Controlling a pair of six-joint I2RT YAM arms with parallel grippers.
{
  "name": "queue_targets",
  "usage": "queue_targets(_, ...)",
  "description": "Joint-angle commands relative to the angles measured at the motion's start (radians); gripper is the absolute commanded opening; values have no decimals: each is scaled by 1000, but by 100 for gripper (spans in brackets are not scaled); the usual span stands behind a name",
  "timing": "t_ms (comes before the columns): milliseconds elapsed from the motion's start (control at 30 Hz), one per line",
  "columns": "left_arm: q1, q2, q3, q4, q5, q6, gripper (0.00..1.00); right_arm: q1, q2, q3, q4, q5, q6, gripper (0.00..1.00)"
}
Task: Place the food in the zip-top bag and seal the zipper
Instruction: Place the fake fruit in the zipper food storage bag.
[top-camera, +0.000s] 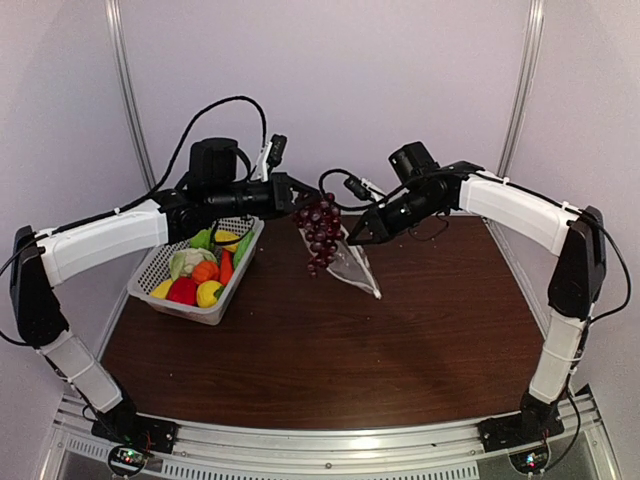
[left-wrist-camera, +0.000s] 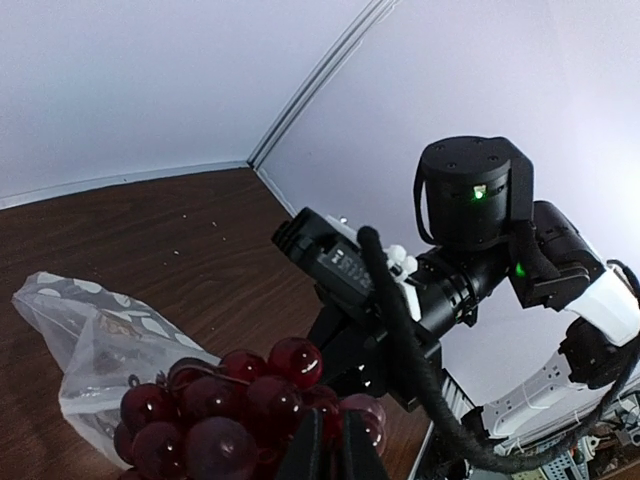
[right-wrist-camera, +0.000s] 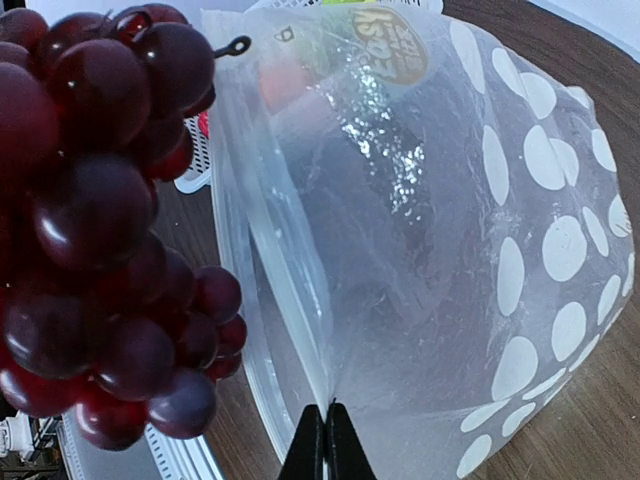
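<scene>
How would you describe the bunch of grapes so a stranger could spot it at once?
Look above the far middle of the dark wooden table, where the two arms meet. Hanging from the left fingers, beside the dotted clear bag, is the bunch of grapes. It alone is a dark red-purple cluster held aloft, outside the white basket.

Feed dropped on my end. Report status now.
Left pincer shut on grape bunch, held aloft. Right pincer shut on zip-top bag edge. Grapes beside bag, not inside. Other food in basket; nothing blocking.
</scene>
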Motion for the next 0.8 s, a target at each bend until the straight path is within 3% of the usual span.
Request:
queue_targets(0, -12, 22, 2, 223, 37, -91, 0, -24, -29, -34, 54, -86, 59, 0)
queue_targets(133, -14, 28, -4, 247, -26, -114, 0, -63, -38, -71, 112, -177, 121, 0)
queue_targets(300, -28, 43, -12, 373, 0, -221, 0, -81, -46, -106, 125, -155, 122, 0)
queue_targets(600, -42, 83, 0, 458, 22, -311, 0, -96, -54, -135, 154, -154, 135, 0)
queue_targets(767, -46, 112, -20, 493, -30, -292, 0, -97, -55, -145, 179, -240, 173, 0)
